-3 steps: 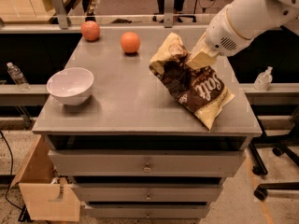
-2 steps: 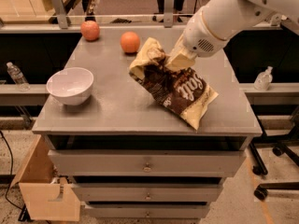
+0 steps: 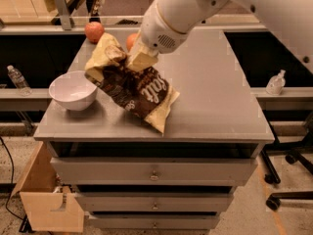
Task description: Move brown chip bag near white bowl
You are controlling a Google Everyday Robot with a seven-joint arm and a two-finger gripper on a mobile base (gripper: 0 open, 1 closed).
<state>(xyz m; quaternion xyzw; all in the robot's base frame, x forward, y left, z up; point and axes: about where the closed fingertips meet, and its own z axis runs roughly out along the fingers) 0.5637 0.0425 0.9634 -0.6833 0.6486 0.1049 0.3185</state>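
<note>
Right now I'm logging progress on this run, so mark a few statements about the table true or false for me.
1. The gripper is closed on the upper part of the chip bag. True.
2. The chip bag is inside the bowl. False: it hangs tilted beside the bowl, its lower corner down near the front edge of the table, and nothing shows in the bowl.
3. Two orange fruits, one in plain sight and one partly hidden by the arm, sit toward the table's far edge. True.
4. The bowl stands at the side of the table that is on the right of the view. False: it stands at the left of the view, toward the front.
</note>
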